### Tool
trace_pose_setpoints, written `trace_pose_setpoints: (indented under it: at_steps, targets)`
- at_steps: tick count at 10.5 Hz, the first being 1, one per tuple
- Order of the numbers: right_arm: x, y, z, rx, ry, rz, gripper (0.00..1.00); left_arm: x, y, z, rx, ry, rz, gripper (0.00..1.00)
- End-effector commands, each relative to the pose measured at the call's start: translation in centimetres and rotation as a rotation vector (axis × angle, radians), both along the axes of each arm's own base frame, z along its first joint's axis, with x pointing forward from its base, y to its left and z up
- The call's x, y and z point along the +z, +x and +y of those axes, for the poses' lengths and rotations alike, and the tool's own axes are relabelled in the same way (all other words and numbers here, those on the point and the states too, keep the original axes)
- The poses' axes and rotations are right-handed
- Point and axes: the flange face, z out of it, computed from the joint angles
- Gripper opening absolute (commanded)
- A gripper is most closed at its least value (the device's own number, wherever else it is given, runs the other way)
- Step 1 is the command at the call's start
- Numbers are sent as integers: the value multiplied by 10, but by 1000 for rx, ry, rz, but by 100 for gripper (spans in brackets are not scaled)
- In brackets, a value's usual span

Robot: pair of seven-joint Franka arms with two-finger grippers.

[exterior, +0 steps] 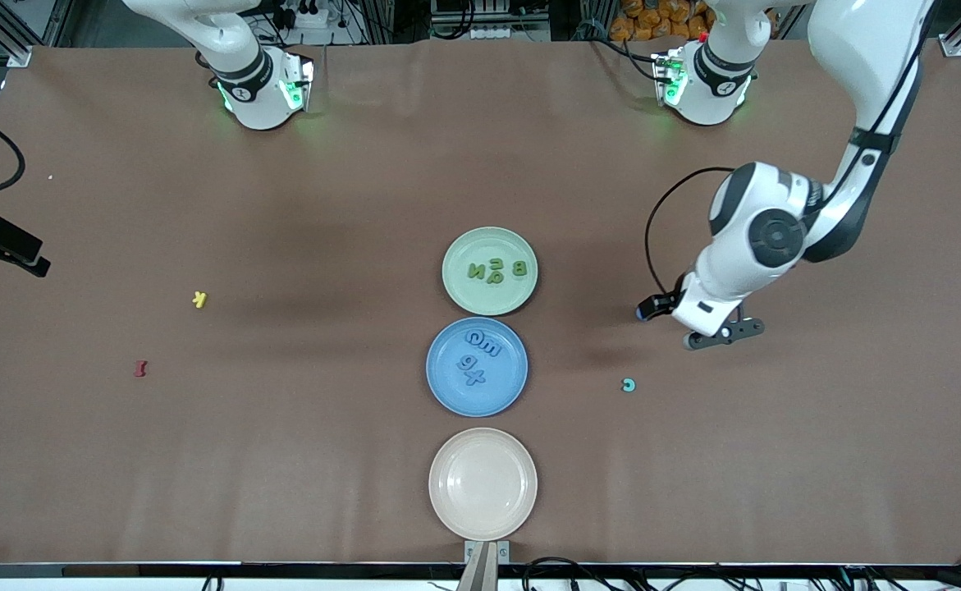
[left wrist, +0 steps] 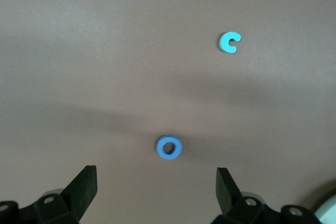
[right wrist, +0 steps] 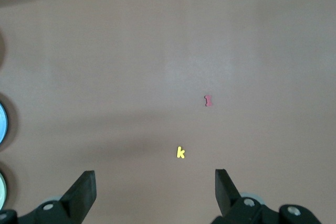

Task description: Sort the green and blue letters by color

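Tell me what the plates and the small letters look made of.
The green plate, blue plate and cream plate look like matte moulded plastic, with soft highlights. The blue ring letter and teal C look like foam or soft plastic: thick, flat, dull-surfaced.

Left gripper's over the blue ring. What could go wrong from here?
The blue ring lies flat under the open left gripper; fingers could skid it instead of gripping.
The teal C lies close by and could be mistaken for blue.
The blue plate already holds four pieces; a drop may land on them.
Right gripper waits open.
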Motion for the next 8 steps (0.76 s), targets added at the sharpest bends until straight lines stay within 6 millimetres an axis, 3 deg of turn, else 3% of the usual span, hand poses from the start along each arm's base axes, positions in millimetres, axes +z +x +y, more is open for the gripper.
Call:
trace_pose_setpoints:
  at_steps: [1,4,6,8]
  targets:
    - [-4,1,2,-19,-3,0,100,35,-26,20,-89,-2,-23,100]
    - [-6,2,8,-9,1,4,100,97,-28,39,-27,-10,-60,100]
    - [-9,2,9,1,-1,20,100,154,-23,55,-6,-5,-126,100]
    - [-12,2,12,6,-1,29,100,209,-13,57,-44,2,-127,100]
